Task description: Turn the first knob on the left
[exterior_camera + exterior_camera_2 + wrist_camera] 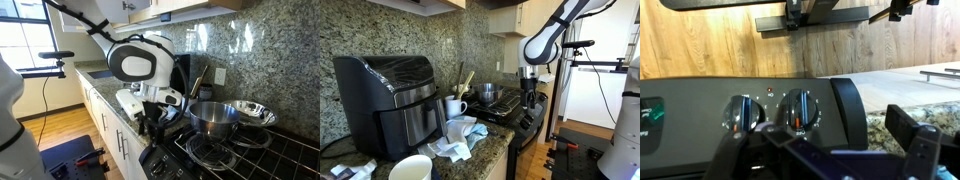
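Granite-backed kitchen counter (105, 92) with a stove (260, 155), Panda arm (140, 60) bent over its front edge.
In the wrist view, left to right: black control panel (690, 115), left knob (740, 113), second knob (798, 108) just beside it. Gripper (150, 120) low before the panel, fingers (910, 135) spread wide, holding nothing; contact with either knob impossible to tell.

In the wrist view the left knob (740, 113) and right knob (797, 108) sit side by side on the front panel (690, 95). In an exterior view the air fryer (395, 95) stands on the bench (492, 149) against the wall, a mug (455, 107) just beside it, a cloth (460, 140) before the mug. A pot (213, 118) sits on the stove (262, 152), a bowl (252, 112) just beside it.
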Motion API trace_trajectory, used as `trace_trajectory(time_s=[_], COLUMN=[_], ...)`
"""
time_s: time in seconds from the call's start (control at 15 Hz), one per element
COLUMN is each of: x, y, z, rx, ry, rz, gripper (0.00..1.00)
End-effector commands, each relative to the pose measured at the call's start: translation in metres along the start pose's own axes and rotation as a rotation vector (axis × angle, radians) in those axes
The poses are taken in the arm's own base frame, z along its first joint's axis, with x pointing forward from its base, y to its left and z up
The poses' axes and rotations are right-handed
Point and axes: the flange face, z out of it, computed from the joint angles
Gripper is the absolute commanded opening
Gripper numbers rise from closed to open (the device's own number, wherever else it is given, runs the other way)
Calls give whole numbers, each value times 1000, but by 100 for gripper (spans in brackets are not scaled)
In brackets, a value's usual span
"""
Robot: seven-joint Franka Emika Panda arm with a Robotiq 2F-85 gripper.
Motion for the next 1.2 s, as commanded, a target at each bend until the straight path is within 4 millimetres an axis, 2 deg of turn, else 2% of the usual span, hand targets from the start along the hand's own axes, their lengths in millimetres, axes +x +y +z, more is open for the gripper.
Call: trace_trajectory(time_s=[0.0, 0.27, 0.53, 0.8, 1.13], x=[-2, -3, 0, 4, 6], y=[8, 10, 12, 17, 24], z=[30, 58, 73, 81, 79], rx=[17, 36, 33, 26, 20], ry=[-15, -39, -32, -1, 5], rz=[45, 66, 83, 105, 79], gripper=[100, 100, 100, 100, 100])
